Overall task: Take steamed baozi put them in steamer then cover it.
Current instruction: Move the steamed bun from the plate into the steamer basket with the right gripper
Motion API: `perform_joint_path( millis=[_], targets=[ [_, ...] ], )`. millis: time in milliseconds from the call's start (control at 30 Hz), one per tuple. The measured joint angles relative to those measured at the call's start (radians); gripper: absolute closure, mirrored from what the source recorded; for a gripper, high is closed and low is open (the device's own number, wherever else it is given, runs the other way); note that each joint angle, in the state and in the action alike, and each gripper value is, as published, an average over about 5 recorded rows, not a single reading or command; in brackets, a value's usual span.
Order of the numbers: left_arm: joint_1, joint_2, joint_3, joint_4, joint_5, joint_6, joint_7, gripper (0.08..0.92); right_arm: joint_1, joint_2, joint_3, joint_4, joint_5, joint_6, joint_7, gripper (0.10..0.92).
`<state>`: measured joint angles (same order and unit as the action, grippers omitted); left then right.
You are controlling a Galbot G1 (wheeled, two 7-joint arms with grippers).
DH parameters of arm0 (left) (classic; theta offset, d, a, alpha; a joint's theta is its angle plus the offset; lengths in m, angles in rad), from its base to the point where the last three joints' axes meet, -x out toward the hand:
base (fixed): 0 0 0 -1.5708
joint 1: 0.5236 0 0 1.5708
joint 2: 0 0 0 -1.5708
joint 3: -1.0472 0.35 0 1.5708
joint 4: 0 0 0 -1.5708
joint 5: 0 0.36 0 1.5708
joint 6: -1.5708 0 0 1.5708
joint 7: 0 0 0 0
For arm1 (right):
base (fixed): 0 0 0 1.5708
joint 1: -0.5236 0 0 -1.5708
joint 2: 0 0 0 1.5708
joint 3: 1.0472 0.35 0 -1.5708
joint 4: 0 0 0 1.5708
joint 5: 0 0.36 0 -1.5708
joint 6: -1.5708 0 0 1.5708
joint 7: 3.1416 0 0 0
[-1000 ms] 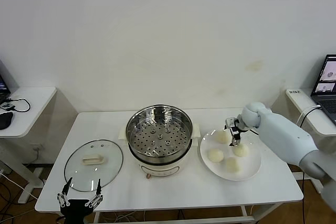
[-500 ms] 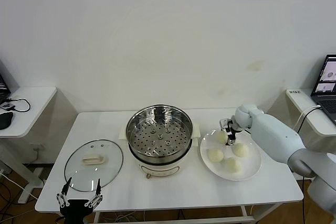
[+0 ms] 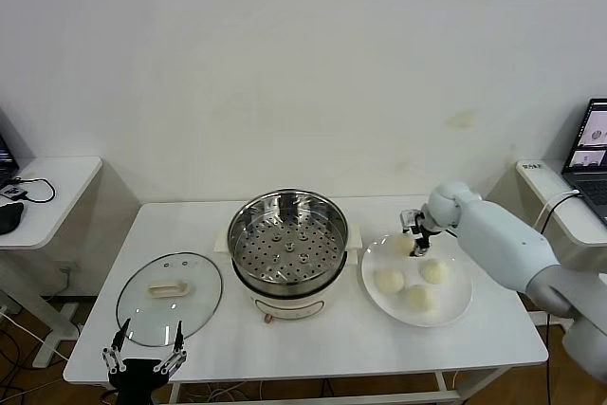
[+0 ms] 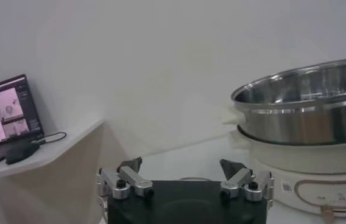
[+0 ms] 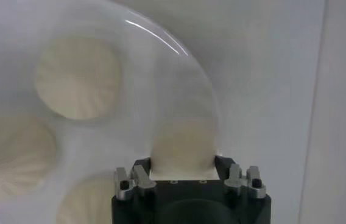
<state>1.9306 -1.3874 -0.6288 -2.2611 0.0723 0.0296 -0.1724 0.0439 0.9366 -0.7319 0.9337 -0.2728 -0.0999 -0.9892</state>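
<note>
Cream bun [image 3: 404, 244] at the plate's [image 3: 455, 305] far edge sits pinched between the right gripper's [image 3: 414, 244] fingers. Steel steamer [image 3: 287, 240] lies just left of it, table centre, so the right arm is nearer. Left gripper [image 3: 144, 358] hangs spread off the table's front-left corner.

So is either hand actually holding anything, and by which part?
Yes. The right gripper pinches one bun by its two opposite sides, on the plate. The left gripper is open and holds nothing.
</note>
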Motion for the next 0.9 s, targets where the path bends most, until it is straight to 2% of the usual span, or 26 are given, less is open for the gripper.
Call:
perform_joint_path(
  millis=[467,700,900],
  targets=[
    [-0.015,0.022,0.016,-0.012,-0.006,0.005,0.005,0.177,0.308,-0.087,-0.189,0.234,0.265,-0.044,-0.012,0.364],
    [-0.022,0.036,0.005,-0.007,-0.020,0.006,0.006,0.177,0.455,-0.029,-0.298,0.298,0.392,-0.045,0.010,0.364],
    [-0.028,0.045,-0.009,-0.004,-0.036,0.007,0.007,0.177,0.510,0.074,-0.364,0.298,0.433,-0.013,0.024,0.370]
  ],
)
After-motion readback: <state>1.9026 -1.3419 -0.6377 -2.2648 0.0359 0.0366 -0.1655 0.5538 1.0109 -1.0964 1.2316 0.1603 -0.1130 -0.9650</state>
